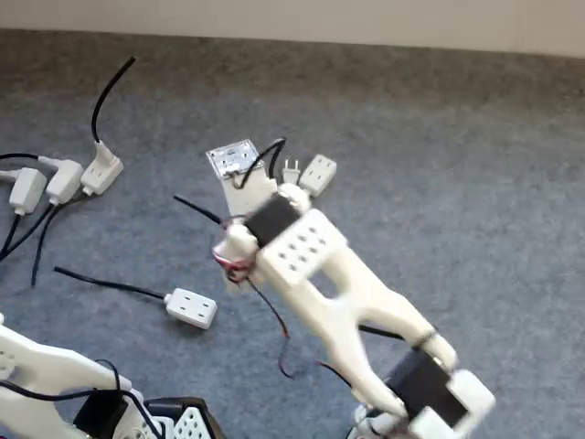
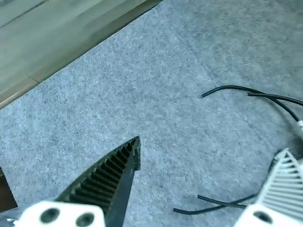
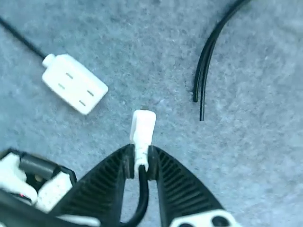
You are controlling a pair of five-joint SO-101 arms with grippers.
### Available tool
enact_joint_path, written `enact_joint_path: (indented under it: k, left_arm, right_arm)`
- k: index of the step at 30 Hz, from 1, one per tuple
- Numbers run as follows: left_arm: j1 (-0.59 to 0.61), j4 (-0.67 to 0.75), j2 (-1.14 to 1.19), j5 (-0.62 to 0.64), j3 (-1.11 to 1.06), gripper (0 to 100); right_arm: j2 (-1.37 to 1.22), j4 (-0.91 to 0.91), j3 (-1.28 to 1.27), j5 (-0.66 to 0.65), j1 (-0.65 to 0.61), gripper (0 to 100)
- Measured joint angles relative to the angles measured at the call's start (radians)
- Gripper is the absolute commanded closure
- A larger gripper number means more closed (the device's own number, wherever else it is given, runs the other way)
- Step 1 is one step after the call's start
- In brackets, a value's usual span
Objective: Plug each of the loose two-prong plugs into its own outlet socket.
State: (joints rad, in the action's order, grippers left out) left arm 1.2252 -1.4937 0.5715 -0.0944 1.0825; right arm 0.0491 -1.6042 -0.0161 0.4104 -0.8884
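Right end effector (image 3: 140, 156): clamped on the two-prong plug (image 3: 142, 125). It pinches the plug's rear end, and the black cord runs back between the fingers. The plug body sticks out past the fingertips.

High view: that plug (image 1: 291, 171) is hidden under the right gripper, left of middle and a bit toward the near edge. Another plug, not held, is just beside an outlet socket (image 1: 318, 174) with a small gap, not touching. The right wrist view shows a different socket (image 3: 75, 89) lying flat with slots on its upper face, clear of the held plug's tip. Can't tell if the plug touches the tabletop.

Right arm (image 1: 366, 302) comes in from the near-right corner.

Left end effector (image 2: 211, 145): spread wide, holding nothing, over grey surface with black cords (image 2: 246, 91) close by. Left arm (image 1: 46, 370) sits at the near-left corner.

Second outlet socket (image 1: 190, 307): left of middle, toward the near edge, its cord trailing to the left edge. It's a short way from the held plug.

Three white plug bodies (image 1: 64, 178) are bunched at the left edge with their cords. Can't tell whether any are mated.
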Motion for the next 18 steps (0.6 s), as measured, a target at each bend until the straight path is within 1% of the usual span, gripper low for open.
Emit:
enact_joint_path:
  k: [5,8,13,16,18]
  left_arm:
    - [0.005,0.0,0.098,0.0,0.109,59]
    - [0.003,0.0,0.152,0.0,0.18,59]
    - [0.018,0.0,0.245,0.0,0.318,59]
    - [0.037,0.0,0.315,0.0,0.397,59]
    - [0.041,0.0,0.361,0.0,0.445,59]
  right_arm:
    - [-0.14,-0.023,0.253,0.138,-0.02,99.3]
    - [-0.201,-0.029,0.393,0.196,-0.052,99.3]
    - [-0.333,-0.071,0.437,0.219,-0.12,99.3]
    - [-0.374,-0.078,0.44,0.222,-0.146,99.3]
    - [-0.387,-0.08,0.44,0.249,-0.158,99.3]
